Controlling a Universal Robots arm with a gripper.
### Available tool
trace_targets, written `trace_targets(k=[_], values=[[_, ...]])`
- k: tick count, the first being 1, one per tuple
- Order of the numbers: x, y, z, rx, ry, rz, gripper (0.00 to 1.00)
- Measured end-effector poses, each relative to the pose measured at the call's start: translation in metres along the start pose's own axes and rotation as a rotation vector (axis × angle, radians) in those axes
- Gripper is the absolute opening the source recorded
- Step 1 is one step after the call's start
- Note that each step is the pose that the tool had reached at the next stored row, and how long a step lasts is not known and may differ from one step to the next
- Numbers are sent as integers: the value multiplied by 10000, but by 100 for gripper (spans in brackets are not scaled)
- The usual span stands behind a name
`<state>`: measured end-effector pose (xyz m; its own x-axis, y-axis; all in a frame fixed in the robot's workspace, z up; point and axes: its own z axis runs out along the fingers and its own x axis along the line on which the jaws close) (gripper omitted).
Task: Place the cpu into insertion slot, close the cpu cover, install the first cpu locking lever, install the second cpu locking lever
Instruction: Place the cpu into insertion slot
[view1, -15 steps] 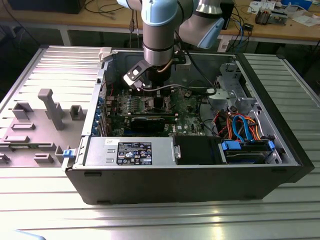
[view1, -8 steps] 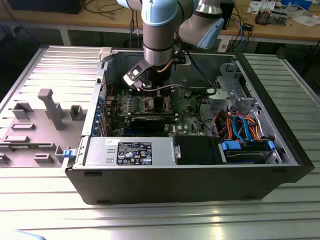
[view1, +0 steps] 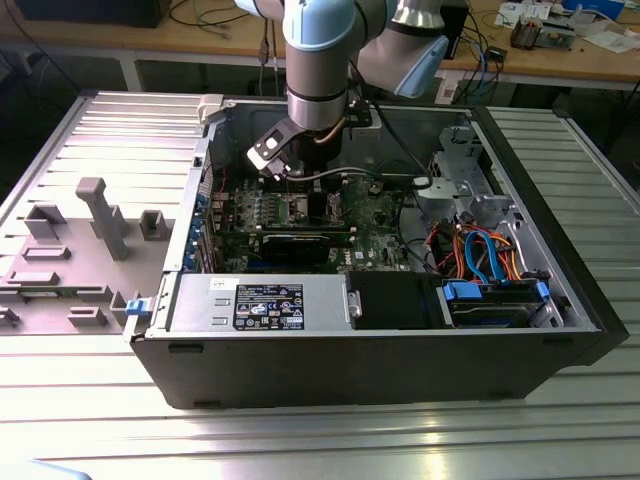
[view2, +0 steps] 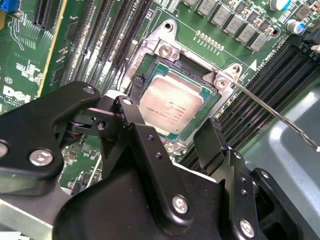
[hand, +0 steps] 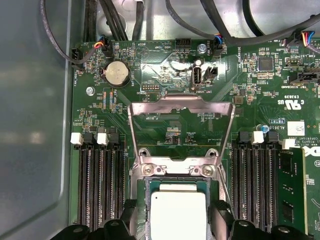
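Both jaws: spread apart, nothing held.
Silver-grey square cpu (view2: 170, 107): seated in silver-rimmed insertion slot (view2: 165, 49), centred between jaws of black gripper (view2: 165, 117).

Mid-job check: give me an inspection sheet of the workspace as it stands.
Surface: ribbed metal table; open case on it.
Job's things: cpu lies in slot; cover open, folded back from it; lever rod sticks out beside slot.
Clutter: grey fixture blocks at the exterior view's left.
Grippers: gripper open, fingers either side of cpu.
Cables: orange and blue bundle in case; black leads at board's edge.
Surroundings: wooden bench behind, with loose items.
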<state>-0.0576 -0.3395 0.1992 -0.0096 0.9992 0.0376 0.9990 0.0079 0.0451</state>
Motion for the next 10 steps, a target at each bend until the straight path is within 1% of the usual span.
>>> trace_targets(k=[2, 7, 9, 10], values=[[14, 1, 1, 0, 0, -1, 68], [19, 1, 2, 0, -7, -1, 68], [18, 1, 1, 0, -47, -3, 68], [19, 0, 2, 0, -80, -2, 68]])
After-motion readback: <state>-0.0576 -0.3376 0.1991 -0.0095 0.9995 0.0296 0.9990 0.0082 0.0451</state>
